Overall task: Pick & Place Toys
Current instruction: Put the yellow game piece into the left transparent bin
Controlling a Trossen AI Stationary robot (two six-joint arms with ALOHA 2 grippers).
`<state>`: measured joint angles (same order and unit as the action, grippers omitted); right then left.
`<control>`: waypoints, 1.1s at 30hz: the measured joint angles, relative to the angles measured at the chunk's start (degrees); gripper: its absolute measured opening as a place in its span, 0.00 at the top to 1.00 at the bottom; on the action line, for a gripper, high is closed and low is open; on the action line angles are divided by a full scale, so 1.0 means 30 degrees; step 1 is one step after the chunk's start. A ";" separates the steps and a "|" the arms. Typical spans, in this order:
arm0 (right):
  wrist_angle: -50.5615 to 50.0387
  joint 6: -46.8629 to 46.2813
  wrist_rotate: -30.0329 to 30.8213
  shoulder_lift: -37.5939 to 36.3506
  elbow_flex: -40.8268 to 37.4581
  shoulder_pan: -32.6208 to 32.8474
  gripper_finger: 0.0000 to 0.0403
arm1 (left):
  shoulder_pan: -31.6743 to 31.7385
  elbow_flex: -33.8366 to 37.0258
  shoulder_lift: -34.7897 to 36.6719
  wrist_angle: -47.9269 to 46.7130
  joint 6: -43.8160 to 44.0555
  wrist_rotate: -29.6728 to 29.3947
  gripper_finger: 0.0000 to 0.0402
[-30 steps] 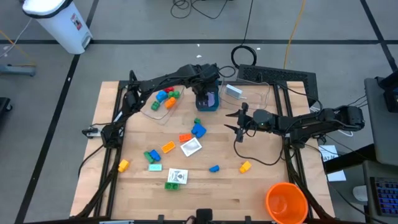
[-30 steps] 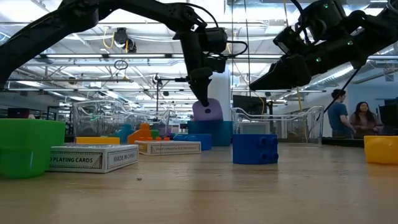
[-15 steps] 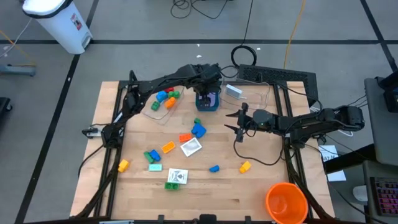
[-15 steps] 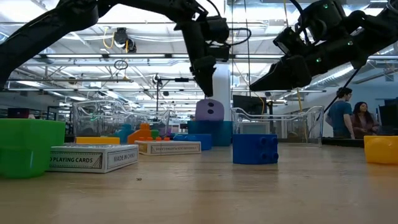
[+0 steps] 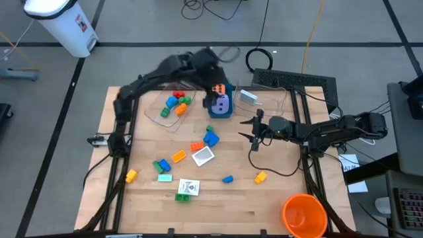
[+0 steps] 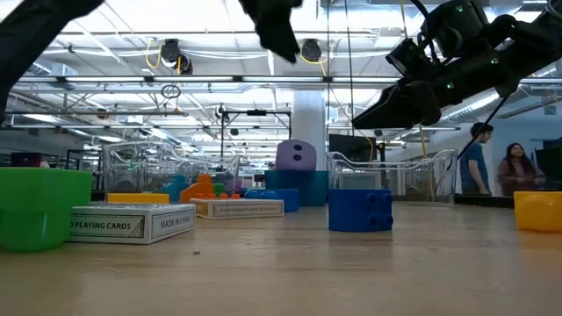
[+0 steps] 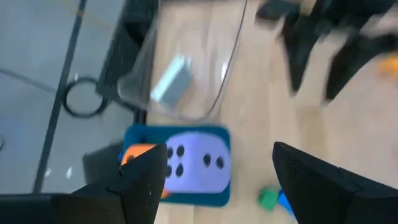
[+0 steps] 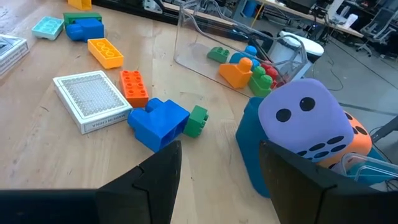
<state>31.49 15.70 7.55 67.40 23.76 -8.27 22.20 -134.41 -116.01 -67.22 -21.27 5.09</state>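
Observation:
A purple dotted die (image 5: 223,102) sits in the blue box (image 5: 220,113), sticking up over its rim, beside an orange die (image 5: 219,88). My left gripper (image 5: 210,65) hangs high above the box, open and holding nothing; its wrist view looks down on the purple die (image 7: 198,163). My right gripper (image 5: 254,134) waits open over the table right of the box, touching nothing, with the purple die (image 8: 305,121) ahead of it. Loose bricks (image 5: 211,138) and white cards (image 5: 203,156) lie on the table's middle and near half.
A clear tub (image 5: 173,107) with bricks lies left of the blue box, and another clear tub (image 5: 256,99) holding a grey piece lies to its right. An orange cup (image 5: 304,215) stands at the near right corner. People stand in the room beyond.
My left gripper has let go of the purple die, which now rests in the blue box. It has then risen quickly, well above the box, and drawn back a little toward the table's far left.

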 joint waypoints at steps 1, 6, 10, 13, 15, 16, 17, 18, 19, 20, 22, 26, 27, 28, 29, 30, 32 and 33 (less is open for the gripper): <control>-0.0003 0.0003 -0.0005 0.0000 0.0005 0.0022 0.48 | 0.0132 -0.0008 0.0405 0.0111 0.0225 0.0462 0.28; 0.0005 0.0003 -0.0013 0.0000 0.0005 0.0036 0.48 | 0.0283 -0.0015 0.1963 0.0247 0.0646 0.1453 0.31; 0.0009 0.0003 -0.0020 0.0000 0.0005 0.0036 0.48 | -0.0007 -0.0015 0.2352 0.0337 0.0697 0.2252 0.34; 0.0012 0.0003 -0.0027 0.0000 0.0004 0.0036 0.48 | -0.0430 -0.0013 0.2244 0.0348 0.0411 0.3210 0.37; 0.0008 0.0003 -0.0027 -0.0003 0.0005 0.0036 0.48 | -0.0819 0.0385 0.2178 0.0816 0.0094 0.3771 0.39; 0.0005 0.0003 -0.0027 0.0000 0.0005 0.0036 0.48 | -0.1028 0.0875 0.2176 0.1281 -0.0055 0.4030 0.40; 0.0005 0.0003 -0.0027 0.0000 0.0005 0.0036 0.48 | -0.1223 0.1485 0.2171 0.1959 -0.0227 0.4354 0.41; 0.0005 0.0003 -0.0027 0.0000 0.0001 0.0036 0.48 | -0.1396 0.2153 0.2157 0.2693 -0.0295 0.4680 0.42; 0.0000 0.0003 -0.0027 -0.0006 0.0000 0.0036 0.48 | -0.1502 0.2830 0.2157 0.3484 -0.0344 0.5022 0.43; 0.0002 0.0003 -0.0027 0.0000 0.0005 0.0036 0.48 | -0.1584 0.3503 0.2157 0.4218 -0.0379 0.5345 0.44; 0.0005 0.0003 -0.0027 0.0000 0.0002 0.0036 0.48 | -0.1744 0.4828 0.2185 0.5898 -0.0395 0.5498 0.46; 0.0005 0.0003 -0.0034 0.0000 0.0005 0.0036 0.48 | -0.1860 0.7292 0.2223 0.8510 -0.0512 0.5498 0.51; 0.0005 0.0003 -0.0034 0.0000 0.0005 0.0036 0.48 | -0.1881 0.7948 0.2223 0.9337 -0.0519 0.5607 0.52; 0.0005 0.0003 -0.0027 0.0000 0.0005 0.0036 0.48 | -0.1923 0.8592 0.2223 1.0202 -0.0488 0.5825 0.53; 0.0005 0.0003 -0.0029 0.0000 -0.0001 0.0036 0.48 | -0.1940 0.9224 0.2234 1.1173 -0.0348 0.6064 0.54; 0.0005 0.0003 -0.0030 0.0000 0.0002 0.0036 0.48 | -0.1947 0.9905 0.2328 1.2337 -0.0189 0.6387 0.55; 0.0002 0.0003 -0.0030 0.0000 0.0005 0.0036 0.48 | -0.1962 1.1259 0.2461 1.4659 0.0296 0.6703 0.57; 0.0008 0.0003 -0.0031 0.0000 0.0005 0.0036 0.48 | -0.1962 1.1891 0.2635 1.5750 0.0543 0.6720 0.58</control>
<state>31.52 15.70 7.45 67.40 23.77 -8.16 16.32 -98.74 -108.10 -19.97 -19.64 25.25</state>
